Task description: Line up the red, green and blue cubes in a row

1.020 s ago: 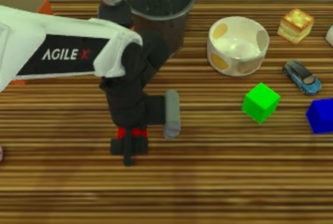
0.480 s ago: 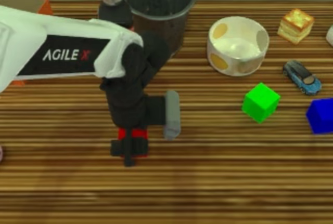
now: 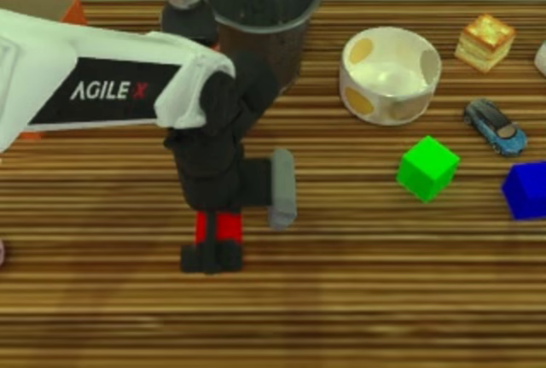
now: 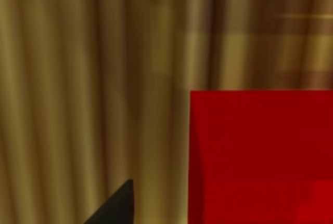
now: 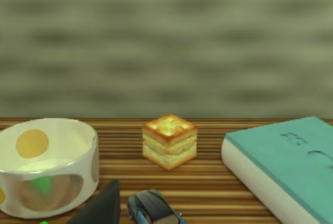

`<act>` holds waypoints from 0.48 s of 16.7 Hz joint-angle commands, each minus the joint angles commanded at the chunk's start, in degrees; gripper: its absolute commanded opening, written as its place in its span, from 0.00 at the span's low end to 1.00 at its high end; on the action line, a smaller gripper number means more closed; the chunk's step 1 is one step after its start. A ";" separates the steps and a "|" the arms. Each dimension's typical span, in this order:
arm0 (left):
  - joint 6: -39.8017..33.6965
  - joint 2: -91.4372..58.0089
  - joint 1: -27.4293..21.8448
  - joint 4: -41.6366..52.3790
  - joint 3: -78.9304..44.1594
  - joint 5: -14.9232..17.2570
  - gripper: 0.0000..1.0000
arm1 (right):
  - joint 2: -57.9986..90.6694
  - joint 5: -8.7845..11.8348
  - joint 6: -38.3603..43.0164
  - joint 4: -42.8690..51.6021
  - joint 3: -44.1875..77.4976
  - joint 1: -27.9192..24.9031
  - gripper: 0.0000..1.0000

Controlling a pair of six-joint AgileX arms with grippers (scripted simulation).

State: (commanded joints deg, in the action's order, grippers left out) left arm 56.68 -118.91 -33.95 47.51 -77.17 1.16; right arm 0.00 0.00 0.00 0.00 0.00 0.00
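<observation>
Left tool (image 3: 211, 259) points down mid-table, apparently spread; right arm unseen.

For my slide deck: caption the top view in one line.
Left gripper over the red cube on the striped table, green cube and blue cube waiting at right.

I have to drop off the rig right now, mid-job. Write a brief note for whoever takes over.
Left gripper: low over the table's left-centre, straddling the small matte red cube; fingers look set around it, grip unconfirmed. The left wrist view shows the cube close up.
Right gripper: out of the top view; its wrist camera faces the far right end of the table.
Small matte green cube: right of centre, near the spotted white bowl.
Small deep blue cube: at the right edge, apart from the green one.
Done: no row yet.
Left: line up all three cubes.
</observation>
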 joint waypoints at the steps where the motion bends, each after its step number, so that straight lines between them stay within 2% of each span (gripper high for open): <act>1: 0.00 0.00 0.00 0.00 0.00 0.00 1.00 | 0.00 0.00 0.00 0.00 0.00 0.00 1.00; 8: 0.05 0.80 0.30 2.30 -1.55 -0.01 1.00 | 0.00 0.00 0.00 0.00 0.00 0.00 1.00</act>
State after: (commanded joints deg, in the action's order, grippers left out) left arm 56.72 -118.11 -33.65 49.81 -78.71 1.15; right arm 0.00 0.00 0.00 0.00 0.00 0.00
